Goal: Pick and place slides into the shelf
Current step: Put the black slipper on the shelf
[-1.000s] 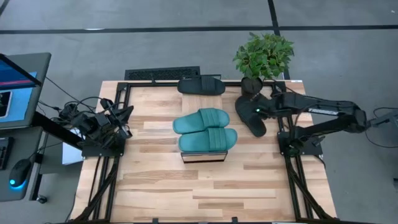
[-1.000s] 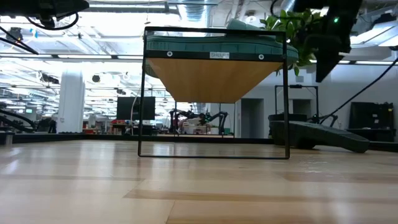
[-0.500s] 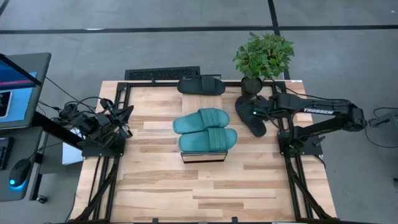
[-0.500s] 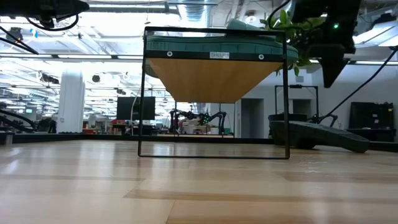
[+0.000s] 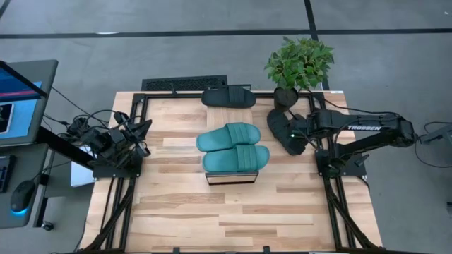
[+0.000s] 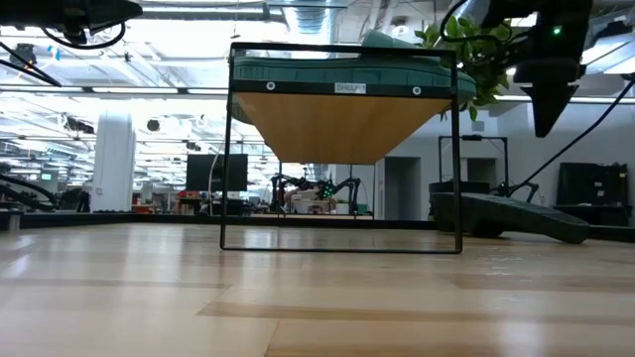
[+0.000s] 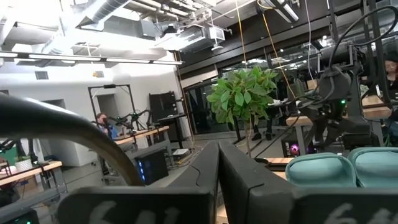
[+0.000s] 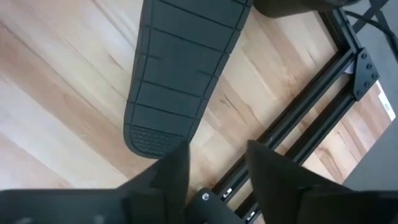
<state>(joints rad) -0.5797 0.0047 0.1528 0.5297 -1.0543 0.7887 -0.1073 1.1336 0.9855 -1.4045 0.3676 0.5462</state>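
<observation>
Two teal slides lie side by side on top of the shelf at the table's middle; the low view shows them on its wood top. One black slide lies flat at the far edge. A second black slide lies flat on the table to the right of the shelf. My right gripper hangs above it, pointing down. In the right wrist view its fingers stand open over the slide's rounded end. My left gripper waits shut at the table's left.
A potted plant stands at the far right corner, just beyond the right black slide. Black frame rails run along the table's left, right and far sides. Bare wood lies between the shelf and the near edge.
My right gripper has drifted a little toward the table's near edge, staying above the black slide on the right. The slides and the shelf have kept their places.
</observation>
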